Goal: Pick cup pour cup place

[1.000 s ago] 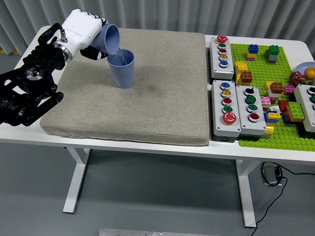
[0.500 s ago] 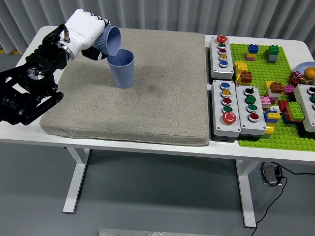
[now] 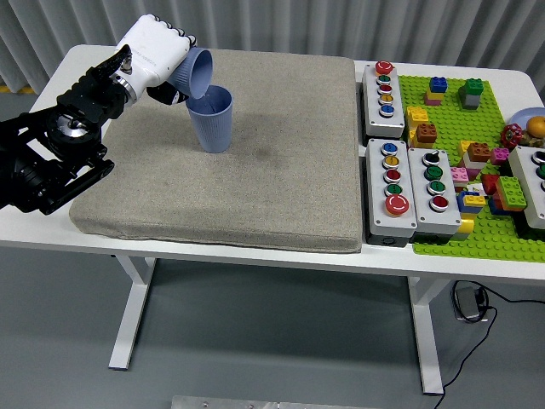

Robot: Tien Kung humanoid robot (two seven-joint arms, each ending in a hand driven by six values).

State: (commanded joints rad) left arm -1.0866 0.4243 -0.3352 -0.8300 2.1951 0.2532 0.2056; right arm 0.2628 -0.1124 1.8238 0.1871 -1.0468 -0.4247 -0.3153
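A blue cup [image 3: 211, 120] stands upright on the grey mat [image 3: 255, 170], toward its far left. My left hand [image 3: 162, 61], in a white glove, is shut on a second blue cup [image 3: 194, 72] and holds it tipped on its side, mouth facing right, its lower rim just above the left side of the standing cup's rim. The black left arm [image 3: 51, 153] reaches in from the left edge. The right arm does not show in the head view.
Grey button boxes [image 3: 386, 88] [image 3: 413, 187] sit right of the mat. A green baseplate [image 3: 477, 170] with several toy bricks fills the table's right end, with another button box [image 3: 532, 183] at the edge.
My left hand has drifted a little right with the tipped cup. The standing cup has not moved.
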